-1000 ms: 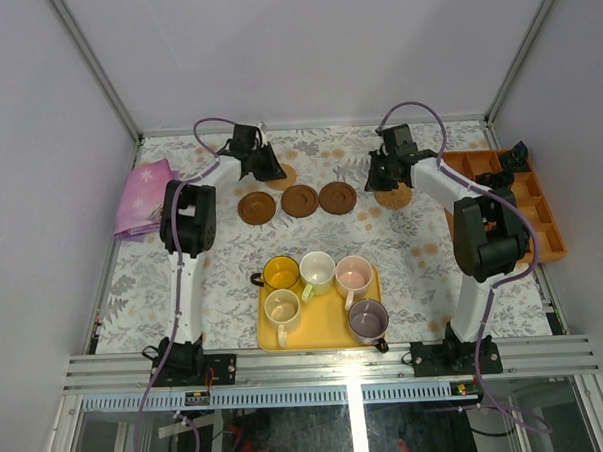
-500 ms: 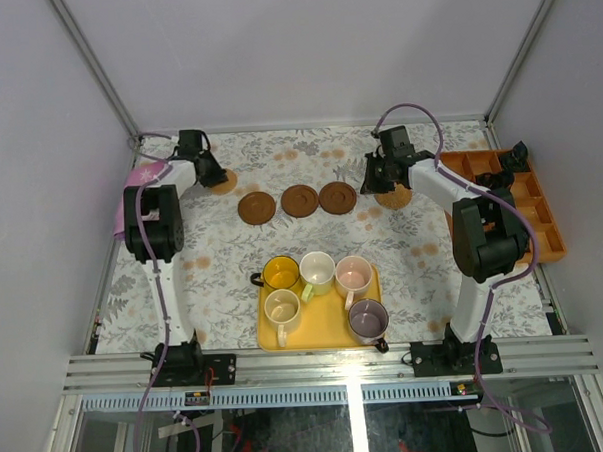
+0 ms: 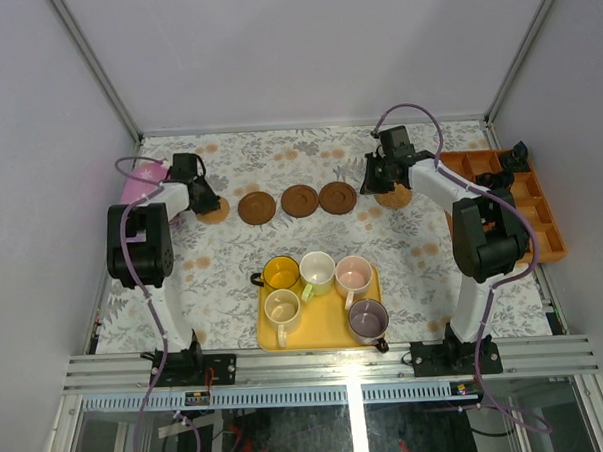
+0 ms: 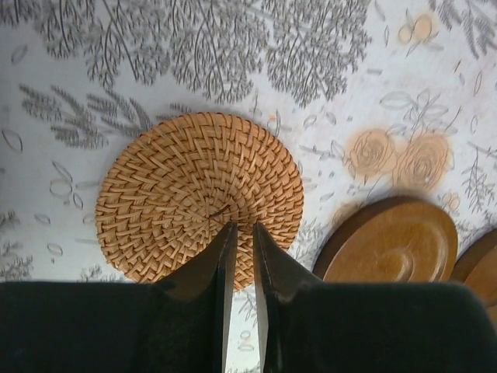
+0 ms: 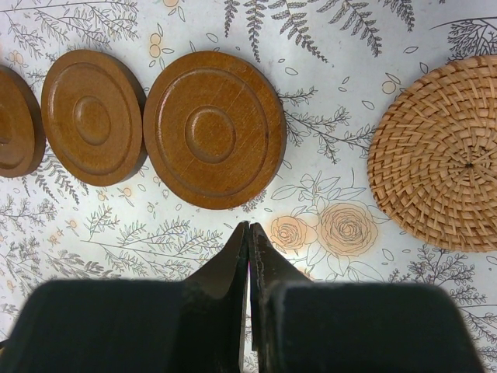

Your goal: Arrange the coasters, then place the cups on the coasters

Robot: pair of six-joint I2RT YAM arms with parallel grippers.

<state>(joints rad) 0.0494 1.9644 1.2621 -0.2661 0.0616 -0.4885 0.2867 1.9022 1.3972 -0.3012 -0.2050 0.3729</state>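
Three dark brown coasters (image 3: 299, 200) lie in a row on the floral cloth. A tan woven coaster (image 3: 216, 213) lies flat at the row's left end, and another tan coaster (image 3: 394, 196) lies at its right end. My left gripper (image 4: 241, 225) stands over the near part of the left woven coaster (image 4: 200, 194), its jaws a narrow slit apart with nothing between them. My right gripper (image 5: 249, 225) is shut and empty, hovering over bare cloth just in front of a brown coaster (image 5: 213, 128). The cups, yellow (image 3: 281, 274), two cream, pink and grey-purple (image 3: 368, 318), stand on the yellow tray (image 3: 322, 340).
An orange divided tray (image 3: 541, 216) with small black objects sits at the right edge. A pink cloth (image 3: 144, 176) lies at the back left, behind my left arm. White walls close in the table on three sides.
My left arm swung left, then toward the near side, and the tan coaster moved with it to the left end of the brown row. The right arm barely moved.
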